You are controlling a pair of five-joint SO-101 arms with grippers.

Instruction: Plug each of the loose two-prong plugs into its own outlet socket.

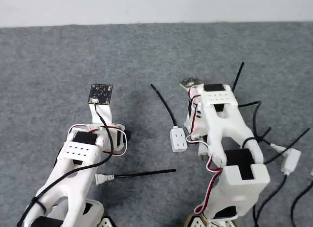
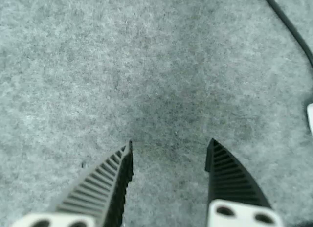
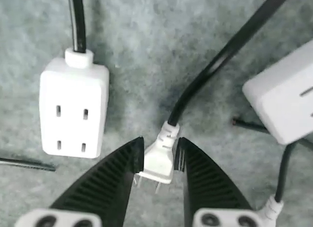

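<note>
In the high view you have no plug seated yet. The near plug (image 1: 104, 178) lies loose at 8 o'clock from the outlet block (image 1: 178, 139), just beside the left arm (image 1: 73, 173). Its long axis runs along the 9-to-3 line, prongs toward 9 and its black cord (image 1: 146, 174) trailing to 3. The second outlet block (image 1: 291, 161) lies at 3 o'clock from the first, well apart. In the left wrist view your left gripper (image 2: 170, 142) hangs with jaws apart over bare felt (image 2: 146, 65), holding nothing. In the right wrist view your right gripper (image 3: 159, 139) is part open around the plug (image 3: 159, 161). Its prongs point back toward the wrist and its cord leads away. The outlet block (image 3: 73, 112) beside it shows four empty slots, so I judge every insertion is still to do, and this plug needs turning to face them.
</note>
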